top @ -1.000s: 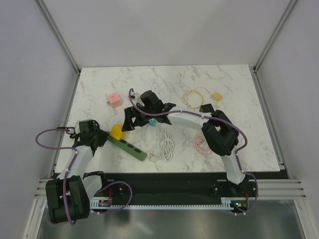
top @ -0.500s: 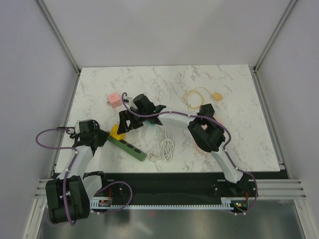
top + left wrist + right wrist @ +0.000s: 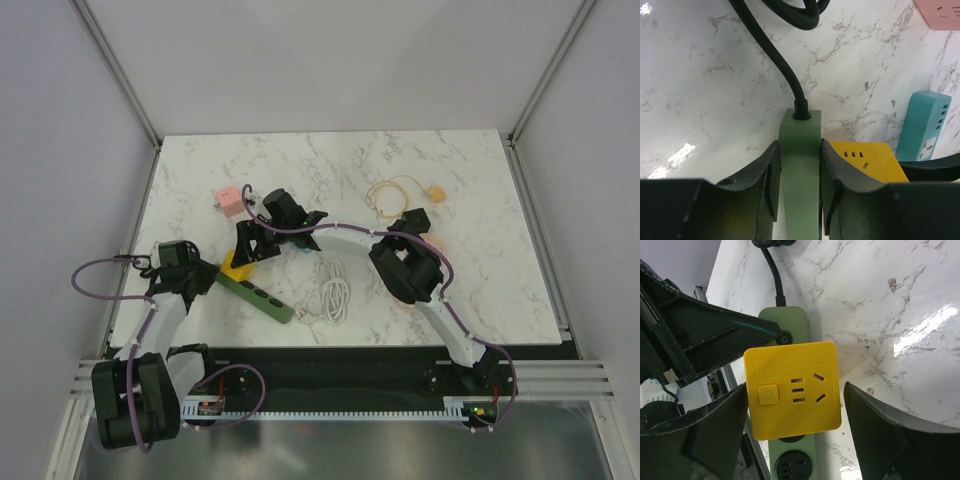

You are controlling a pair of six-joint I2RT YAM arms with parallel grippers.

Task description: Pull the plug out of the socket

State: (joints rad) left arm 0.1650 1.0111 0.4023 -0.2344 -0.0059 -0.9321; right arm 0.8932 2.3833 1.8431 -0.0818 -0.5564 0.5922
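- Right tool (image 3: 252,243) has swung left across the surface (image 3: 450,180) and now sits over the yellow plug (image 3: 790,390). Its jaws are wide, with a gap on each flank, and just starting to narrow.
- Plug sits seated on the cable end of the green strip (image 3: 262,299), not yet lifted.
- Left tool (image 3: 799,185) stays clamped on the strip's sides, pinning it down.
- My read: approach done, grip comes next. Close squarely on the plug, then pull straight off while the strip is held.
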